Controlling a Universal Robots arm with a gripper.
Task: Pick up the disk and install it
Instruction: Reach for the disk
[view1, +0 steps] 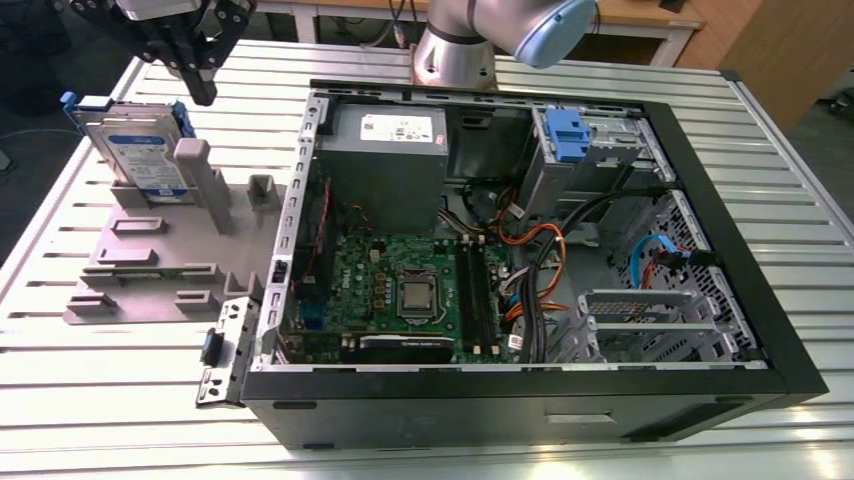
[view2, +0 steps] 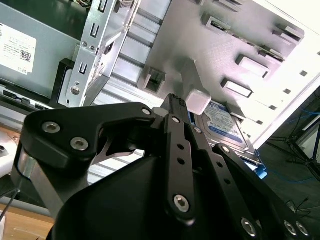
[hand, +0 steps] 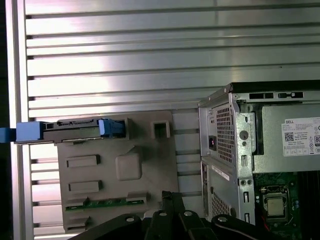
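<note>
Up at the exterior view's far left, the pincer (view1: 200, 92) hangs tips-down over the slatted metal table (view1: 787, 170), black fingers pressed together with nothing between them. The second wrist view agrees: the pincer (view2: 175, 100) shows its two fingers meeting in one narrow tip. Just below, and clear of it, is the disk (view1: 140, 150), standing on edge in a slot of the grey stand (view1: 147, 260), label facing out and blue rails along its sides. No contact between fingers and disk. Looking down in the first wrist view, the disk (hand: 75, 125) is a thin grey strip with blue at both ends, seated at the far edge of the stand (hand: 140, 150), well apart from the closed fingertips. Further out, to the exterior view's right of the stand, the open computer case (view1: 534, 400) lies on its side. Inside sit the green circuit board (view1: 400, 280), a grey power box (view1: 387, 150) and a blue clip (view1: 567, 135) in the drive bay.
</note>
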